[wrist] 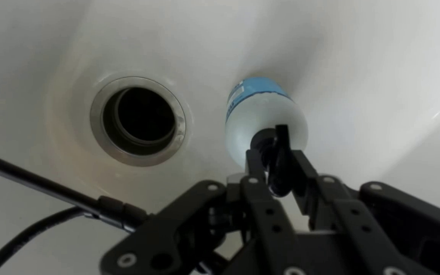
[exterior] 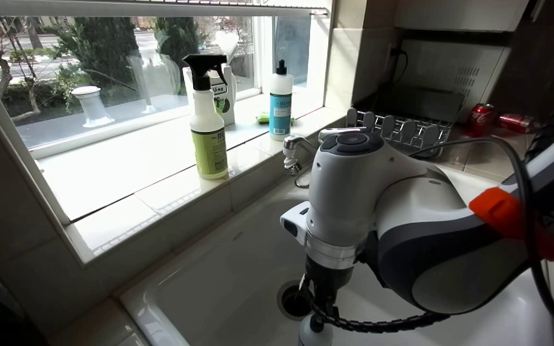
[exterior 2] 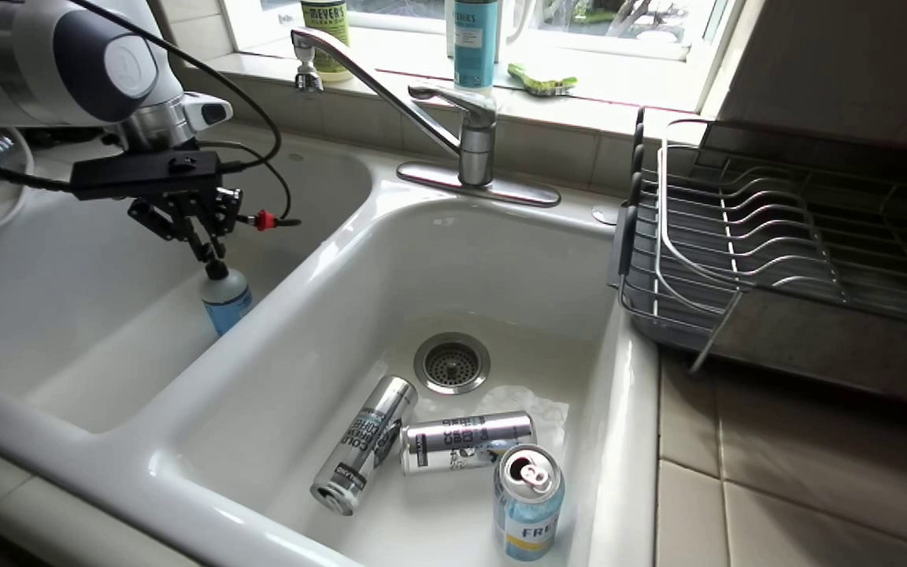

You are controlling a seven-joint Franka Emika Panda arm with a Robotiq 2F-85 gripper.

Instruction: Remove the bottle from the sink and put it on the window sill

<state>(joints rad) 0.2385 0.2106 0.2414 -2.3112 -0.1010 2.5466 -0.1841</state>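
The bottle [exterior 2: 225, 299], light blue with a black pump top, is in the far basin of the white double sink [exterior 2: 264, 335] in an exterior view. Only its upper part shows in an exterior view [exterior: 314, 331]. In the wrist view the bottle [wrist: 264, 110] is beside the round drain [wrist: 138, 121]. My gripper [wrist: 276, 158] points down with its fingers closed on the pump top; it also shows in both exterior views [exterior 2: 209, 253] [exterior: 324, 315]. The bottle's base is hidden, so I cannot tell if it touches the basin floor. The white tiled window sill [exterior: 132, 204] runs above the sink.
On the sill stand a yellow-green spray bottle [exterior: 211, 149], a teal bottle [exterior: 281, 108] and a white container [exterior: 229, 103]. The chrome faucet [exterior 2: 390, 98] reaches over the sink. Several cans [exterior 2: 363, 445] are in the near basin. A dish rack [exterior 2: 776, 236] stands beside it.
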